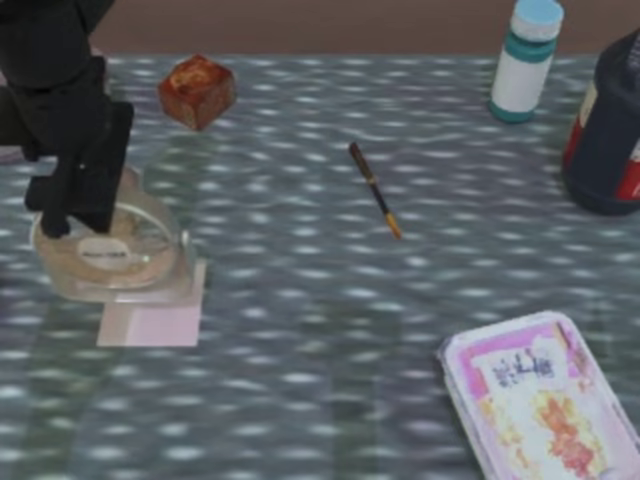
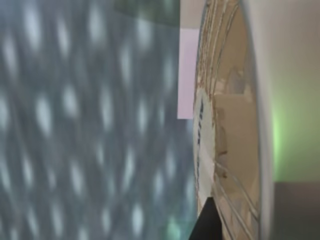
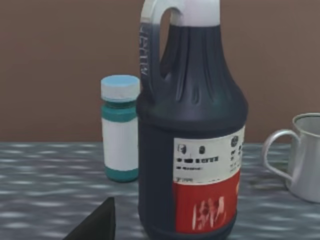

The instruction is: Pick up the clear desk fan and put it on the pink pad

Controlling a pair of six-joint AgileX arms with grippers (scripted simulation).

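Note:
The clear desk fan (image 1: 115, 250) is a glassy ring with a tan inside and a whitish hub, at the table's left. My left gripper (image 1: 75, 212) reaches down from the top left corner and is shut on the fan's rim. In the left wrist view the fan (image 2: 227, 125) fills the right part of the frame edge-on, with one dark fingertip (image 2: 207, 222) against its face. The pink pad (image 1: 155, 315) lies flat just right of and below the fan, its upper left part under the fan's stand; a strip of the pad (image 2: 188, 75) shows beyond the ring. My right gripper (image 3: 97, 225) is out of the top view, parked by the dark bottle.
A brown cube (image 1: 197, 90) sits behind the fan. A thin brush (image 1: 375, 190) lies mid-table. A pink printed box (image 1: 540, 400) is at front right. A white-and-teal bottle (image 1: 527, 60), a dark sauce bottle (image 1: 608, 130) and a metal mug (image 3: 302, 155) stand at back right.

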